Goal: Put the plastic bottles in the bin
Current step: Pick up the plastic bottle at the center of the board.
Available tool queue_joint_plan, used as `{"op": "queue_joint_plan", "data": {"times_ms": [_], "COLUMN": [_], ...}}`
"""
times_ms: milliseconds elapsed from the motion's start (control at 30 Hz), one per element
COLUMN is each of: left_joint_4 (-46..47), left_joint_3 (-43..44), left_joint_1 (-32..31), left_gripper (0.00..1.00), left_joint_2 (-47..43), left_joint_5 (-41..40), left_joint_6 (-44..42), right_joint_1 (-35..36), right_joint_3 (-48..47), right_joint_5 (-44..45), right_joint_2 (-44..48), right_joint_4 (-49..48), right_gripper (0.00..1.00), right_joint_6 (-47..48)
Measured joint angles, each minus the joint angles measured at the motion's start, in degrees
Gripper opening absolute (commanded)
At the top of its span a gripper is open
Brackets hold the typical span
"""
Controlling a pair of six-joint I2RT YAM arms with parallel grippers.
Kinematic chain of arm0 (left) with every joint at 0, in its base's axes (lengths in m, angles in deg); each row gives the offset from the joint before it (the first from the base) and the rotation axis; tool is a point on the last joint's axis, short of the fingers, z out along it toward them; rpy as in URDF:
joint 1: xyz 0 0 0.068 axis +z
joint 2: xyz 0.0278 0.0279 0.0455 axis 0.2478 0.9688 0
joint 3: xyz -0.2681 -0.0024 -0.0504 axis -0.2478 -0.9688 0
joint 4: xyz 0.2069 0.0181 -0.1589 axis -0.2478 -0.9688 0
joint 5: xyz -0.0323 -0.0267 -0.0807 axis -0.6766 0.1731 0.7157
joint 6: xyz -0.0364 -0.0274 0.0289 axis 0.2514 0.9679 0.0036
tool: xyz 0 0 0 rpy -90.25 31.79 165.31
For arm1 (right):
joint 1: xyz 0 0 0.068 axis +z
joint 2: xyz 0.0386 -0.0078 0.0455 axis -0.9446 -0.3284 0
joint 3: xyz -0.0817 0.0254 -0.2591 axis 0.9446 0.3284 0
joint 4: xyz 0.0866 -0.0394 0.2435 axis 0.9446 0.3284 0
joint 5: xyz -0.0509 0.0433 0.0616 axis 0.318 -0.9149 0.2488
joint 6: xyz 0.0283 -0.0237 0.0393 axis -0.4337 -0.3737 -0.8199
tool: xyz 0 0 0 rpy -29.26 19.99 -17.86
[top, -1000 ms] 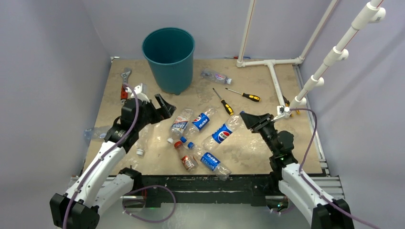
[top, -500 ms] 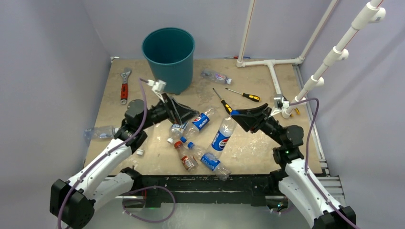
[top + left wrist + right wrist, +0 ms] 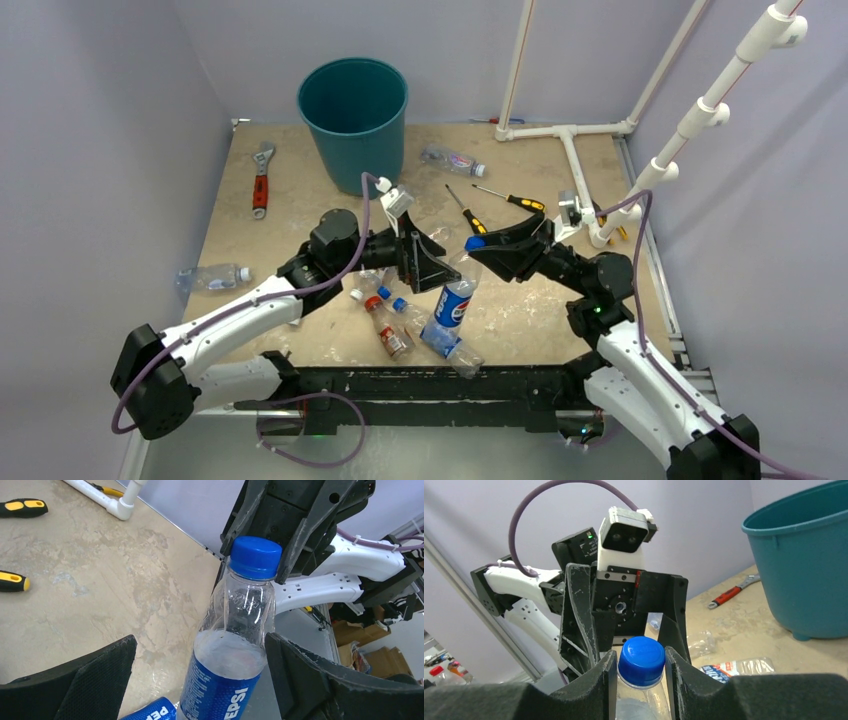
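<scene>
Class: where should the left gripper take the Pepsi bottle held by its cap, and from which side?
Probably the labelled body, from the left: the Pepsi bottle hangs roughly upright, cap pinched in the right gripper, left gripper open around it.

Between the matt black fingers (image 3: 591,690) of the right gripper (image 3: 639,654), a clear plastic bottle (image 3: 239,625) is gleaming glossy, its blue cap (image 3: 640,664) smooth. Flanking it, the pads (image 3: 95,677) of the left gripper (image 3: 200,640) are showing rough, grainy faces.

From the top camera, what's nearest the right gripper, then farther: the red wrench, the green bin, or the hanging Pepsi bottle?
1. Pepsi bottle: held by its cap in the right gripper.
2. Bin: at the back, to the left.
3. Wrench: far left, past the bin.
</scene>
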Motion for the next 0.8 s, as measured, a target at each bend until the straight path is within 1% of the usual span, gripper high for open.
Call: {"op": "queue_joint_plan", "data": {"times_ms": [167, 300, 400, 533, 800], "left_joint_4": [0.35, 1.25, 2.43, 4.15, 6.32], "left_joint_3": [0.0, 0.0, 0.0, -0.02, -0.02], "left_joint_1": [-1.49, -2.36, -2.8, -3.08, -3.5], "left_gripper": [0.99, 0.97, 0.93, 0.86, 0.77], "left_joint_2": [0.2, 0.7, 0.96, 1.01, 1.84], "left_joint_5": [-0.15, 0.02, 0.39, 1.42, 2.84], "left_joint_6": [-1.07, -1.11, -1.05, -0.9, -0.42], "right_joint_1": [1.05, 1.62, 1.95, 2.56, 3.65], "right_joint_3": [-0.83, -0.98, -0.98, -0.98, -1.05], "right_joint_5": [0.07, 0.46, 1.03, 1.92, 3.39], "right_joint_2": [-0.13, -1.25, -2.29, -3.43, -5.14], "right_joint_4": [-0.04, -0.11, -0.11, -1.33, -3.04], "right_gripper": [0.21, 0.21, 0.2, 0.2, 0.2], "right_joint_6": [0.7, 0.9, 0.9, 0.83, 0.42]}}
